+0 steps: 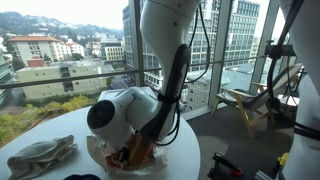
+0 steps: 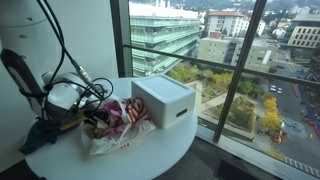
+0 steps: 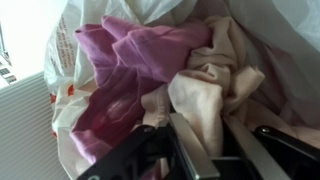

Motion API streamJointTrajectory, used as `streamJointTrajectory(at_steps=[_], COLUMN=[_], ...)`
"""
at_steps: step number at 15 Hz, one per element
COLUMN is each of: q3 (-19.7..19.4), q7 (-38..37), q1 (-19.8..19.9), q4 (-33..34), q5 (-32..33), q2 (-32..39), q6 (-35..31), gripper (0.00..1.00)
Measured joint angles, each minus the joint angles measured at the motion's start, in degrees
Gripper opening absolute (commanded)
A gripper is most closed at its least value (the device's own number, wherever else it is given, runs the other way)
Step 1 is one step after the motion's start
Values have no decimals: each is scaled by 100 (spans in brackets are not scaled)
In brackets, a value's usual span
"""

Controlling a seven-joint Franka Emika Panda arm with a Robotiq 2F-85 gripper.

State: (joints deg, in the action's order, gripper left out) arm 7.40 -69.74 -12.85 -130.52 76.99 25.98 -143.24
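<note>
Cream cloth, just beyond tool, inside bag

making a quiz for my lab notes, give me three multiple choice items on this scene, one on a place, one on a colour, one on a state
1. Where is the pincer?
A on the floor
B at the mouth of the bag
C inside a drawer

2. What colour is the cloth beside the cream cloth?
A pink
B green
C black

3. How is the bag?
A knotted shut
B flat and empty
C open, cloths showing

Key:
1 B, the wrist view shows its fingers right over the cloths in the bag.
2 A, pink folds fill the middle of the wrist view.
3 C, the cloths spill from its mouth in both exterior views.
</note>
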Motion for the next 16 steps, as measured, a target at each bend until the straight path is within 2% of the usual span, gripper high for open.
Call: streamJointTrajectory(at_steps=[5, 9, 13, 16], q3=[260, 366, 622, 797], q7=[141, 452, 1898, 2833], q1=[-1, -5, -6, -150], q4=[-66, -249, -730, -1139], q5=[-1337, -2880, -4596, -5401], q2=[-639, -1245, -1789, -2056], q6=[356, 897, 879, 631], gripper=[100, 100, 100, 100])
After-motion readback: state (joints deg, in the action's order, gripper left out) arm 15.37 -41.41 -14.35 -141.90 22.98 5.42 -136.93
